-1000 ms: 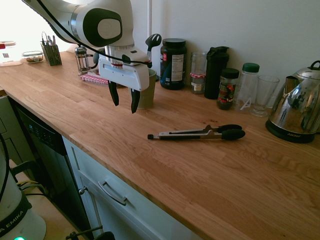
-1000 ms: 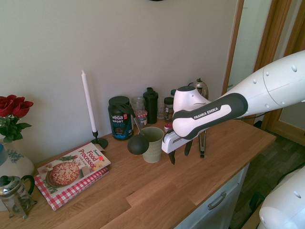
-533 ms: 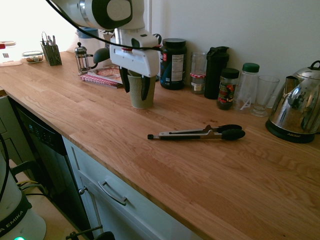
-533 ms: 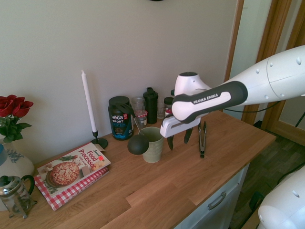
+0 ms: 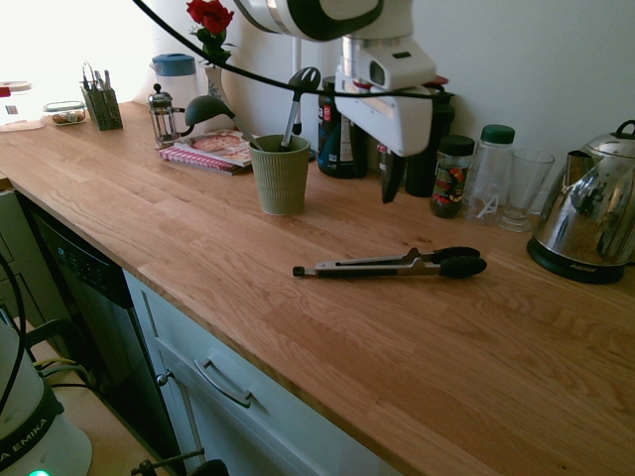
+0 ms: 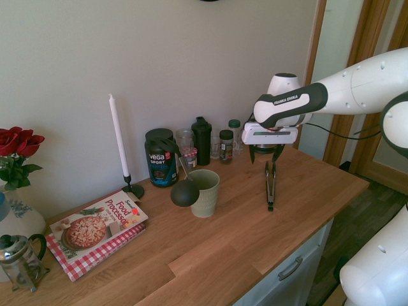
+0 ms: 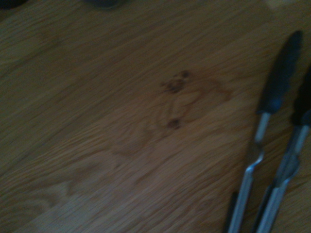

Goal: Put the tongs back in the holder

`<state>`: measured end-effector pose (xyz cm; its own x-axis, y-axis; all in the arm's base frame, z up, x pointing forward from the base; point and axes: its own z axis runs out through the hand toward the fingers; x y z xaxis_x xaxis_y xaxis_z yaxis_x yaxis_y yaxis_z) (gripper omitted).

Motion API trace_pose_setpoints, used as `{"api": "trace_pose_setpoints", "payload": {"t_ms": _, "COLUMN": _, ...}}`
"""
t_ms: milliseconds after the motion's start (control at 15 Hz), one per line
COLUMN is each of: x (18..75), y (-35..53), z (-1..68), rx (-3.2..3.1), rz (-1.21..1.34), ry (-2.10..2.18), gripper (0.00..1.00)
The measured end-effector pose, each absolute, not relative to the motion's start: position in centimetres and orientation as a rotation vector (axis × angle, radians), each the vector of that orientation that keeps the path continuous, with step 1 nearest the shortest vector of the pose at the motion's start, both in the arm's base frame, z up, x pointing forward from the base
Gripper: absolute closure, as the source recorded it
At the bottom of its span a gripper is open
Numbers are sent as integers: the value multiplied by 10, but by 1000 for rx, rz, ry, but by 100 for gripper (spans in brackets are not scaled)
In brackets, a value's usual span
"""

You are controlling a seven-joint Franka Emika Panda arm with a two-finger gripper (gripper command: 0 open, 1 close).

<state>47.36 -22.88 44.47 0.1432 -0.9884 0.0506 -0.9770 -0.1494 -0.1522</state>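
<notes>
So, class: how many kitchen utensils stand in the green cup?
2: a ladle leaning out over the cup's rim, and a black-handled utensil standing upright. Shorter ones may be hidden inside.

You face a long wooden countertop [image 5: 327,327] running along a plain pale wall [image 6: 159,57]. Below its near edge sit pale cabinet drawers [image 5: 248,416] with metal bar handles and a dark dishwasher front [image 5: 89,288]. Bright daylight washes in at the far left. A wooden door frame [image 6: 312,57] stands at the counter's other end.
</notes>
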Motion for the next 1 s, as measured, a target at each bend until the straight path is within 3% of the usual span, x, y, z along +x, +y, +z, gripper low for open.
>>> {"api": "trace_pose_setpoints", "payload": {"t_ms": 533, "x": 498, "y": -234, "z": 376, "rx": -2284, "rz": -178, "ry": 2003, "gripper": 0}}
{"api": "trace_pose_setpoints", "payload": {"t_ms": 600, "x": 500, "y": -233, "z": 375, "rx": -2278, "rz": -182, "ry": 1998, "gripper": 100}}
{"api": "trace_pose_setpoints", "payload": {"t_ms": 1000, "x": 502, "y": -241, "z": 364, "rx": -2262, "rz": -204, "ry": 1974, "gripper": 100}}
